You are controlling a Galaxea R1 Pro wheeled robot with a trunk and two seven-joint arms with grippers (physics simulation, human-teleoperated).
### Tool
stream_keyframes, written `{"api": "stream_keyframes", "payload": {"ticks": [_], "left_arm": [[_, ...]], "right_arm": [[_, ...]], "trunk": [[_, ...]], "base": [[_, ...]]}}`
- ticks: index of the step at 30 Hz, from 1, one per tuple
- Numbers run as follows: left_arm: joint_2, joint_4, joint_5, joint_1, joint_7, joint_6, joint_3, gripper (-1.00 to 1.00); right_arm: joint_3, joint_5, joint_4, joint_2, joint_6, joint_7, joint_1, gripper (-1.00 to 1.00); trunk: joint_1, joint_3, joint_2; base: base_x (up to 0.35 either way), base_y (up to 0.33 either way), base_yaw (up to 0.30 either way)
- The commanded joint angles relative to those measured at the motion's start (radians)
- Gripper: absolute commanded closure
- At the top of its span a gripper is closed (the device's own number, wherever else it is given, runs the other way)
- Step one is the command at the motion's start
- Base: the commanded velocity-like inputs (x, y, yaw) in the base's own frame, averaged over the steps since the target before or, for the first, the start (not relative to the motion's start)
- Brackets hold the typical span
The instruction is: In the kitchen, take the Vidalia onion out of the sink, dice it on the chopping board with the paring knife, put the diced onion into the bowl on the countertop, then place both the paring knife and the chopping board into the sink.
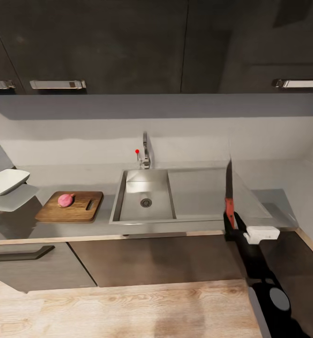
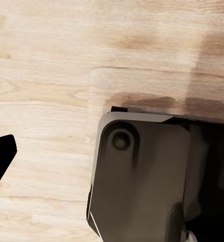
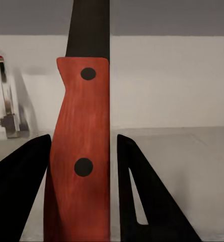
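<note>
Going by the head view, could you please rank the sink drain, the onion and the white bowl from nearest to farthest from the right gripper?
1. Sink drain: in the basin, left of the right gripper, which holds the paring knife upright.
2. Onion: farther left, on the chopping board.
3. Bowl: farthest, at the countertop's left end.

**A kitchen**

Steel sink (image 1: 147, 197) with tap (image 1: 146, 151) and drainboard, set into a long grey countertop (image 1: 269, 178). Dark cabinets (image 1: 128, 42) above with metal handles, dark drawers below. Wooden board (image 1: 74, 209) with an onion (image 1: 65, 200), white bowl (image 1: 6, 180) alongside. Pale wood floor (image 1: 128, 310).
</note>
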Motion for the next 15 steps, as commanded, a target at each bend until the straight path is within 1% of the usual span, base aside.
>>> {"api": "stream_keyframes", "payload": {"ticks": [1,5,6,7,8,9,11,15], "left_arm": [[0.002,-0.002,0.010,0.000,0.008,-0.003,-0.006,-1.00],[0.002,-0.004,0.010,0.000,0.008,-0.004,-0.006,-1.00],[0.002,-0.004,0.010,0.000,0.008,-0.004,-0.006,-1.00],[0.002,-0.004,0.010,0.000,0.008,-0.004,-0.006,-1.00],[0.002,-0.004,0.010,0.000,0.008,-0.003,-0.006,-1.00],[0.002,-0.004,0.010,0.000,0.008,-0.003,-0.006,-1.00],[0.002,-0.003,0.010,0.000,0.008,-0.003,-0.006,-1.00],[0.002,-0.003,0.010,0.000,0.008,-0.003,-0.006,-1.00]], "right_arm": [[-0.002,-0.004,-0.003,0.004,-0.007,0.007,0.011,1.00],[-0.002,0.004,-0.005,0.009,-0.013,0.007,0.034,1.00],[-0.001,0.027,-0.003,0.010,-0.013,0.007,0.036,1.00],[-0.001,0.040,-0.002,0.010,-0.013,0.007,0.037,1.00],[-0.001,0.095,0.000,0.016,-0.013,0.007,0.038,1.00],[-0.001,0.118,0.000,0.021,-0.013,0.007,0.038,1.00],[-0.001,0.143,0.001,0.030,-0.013,0.007,0.039,1.00],[-0.001,0.158,0.001,0.040,-0.013,0.007,0.039,1.00]], "trunk": [[0.001,-0.002,-0.002],[0.001,-0.002,-0.002],[0.001,-0.002,-0.002],[0.001,-0.002,-0.002],[0.001,-0.002,-0.002],[0.001,-0.002,-0.002],[0.001,-0.002,-0.002],[0.001,-0.002,-0.002]], "base": [[0.000,0.000,0.000],[0.000,0.026,0.000],[0.000,0.189,0.000],[0.000,0.214,0.000],[0.000,0.274,0.000],[0.000,0.289,0.000],[0.000,0.301,0.000],[0.000,0.310,0.000]]}}
